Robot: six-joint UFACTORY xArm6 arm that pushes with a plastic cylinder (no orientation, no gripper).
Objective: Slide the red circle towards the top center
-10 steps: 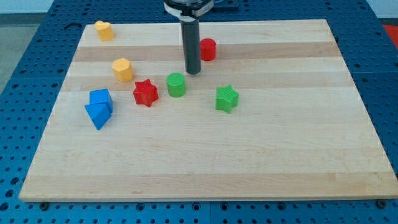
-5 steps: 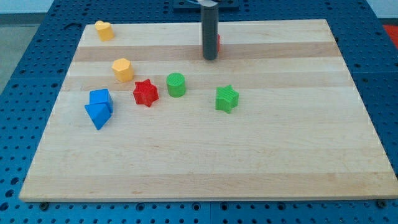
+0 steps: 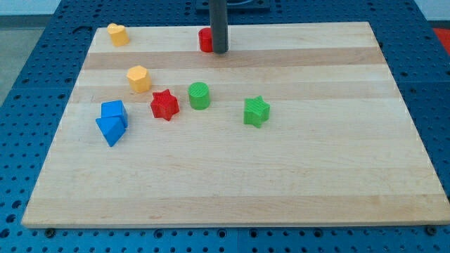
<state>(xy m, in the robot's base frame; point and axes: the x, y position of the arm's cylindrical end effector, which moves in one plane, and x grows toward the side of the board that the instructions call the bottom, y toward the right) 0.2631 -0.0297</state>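
The red circle (image 3: pixel 204 39) sits near the top centre of the wooden board (image 3: pixel 295 176), partly hidden behind my rod. My tip (image 3: pixel 220 50) rests on the board right against the red circle's right side, just below it in the view.
A green circle (image 3: pixel 199 95), a red star (image 3: pixel 164 105) and a green star (image 3: pixel 256 111) lie mid-board. An orange block (image 3: pixel 139 78) and a second orange block (image 3: pixel 117 34) lie at the left and top left. Two blue blocks (image 3: pixel 112 121) touch at the left.
My tip has gone from below-left of the red circle to its right side and up toward the view's top. The red circle has slid up and left to the top centre.
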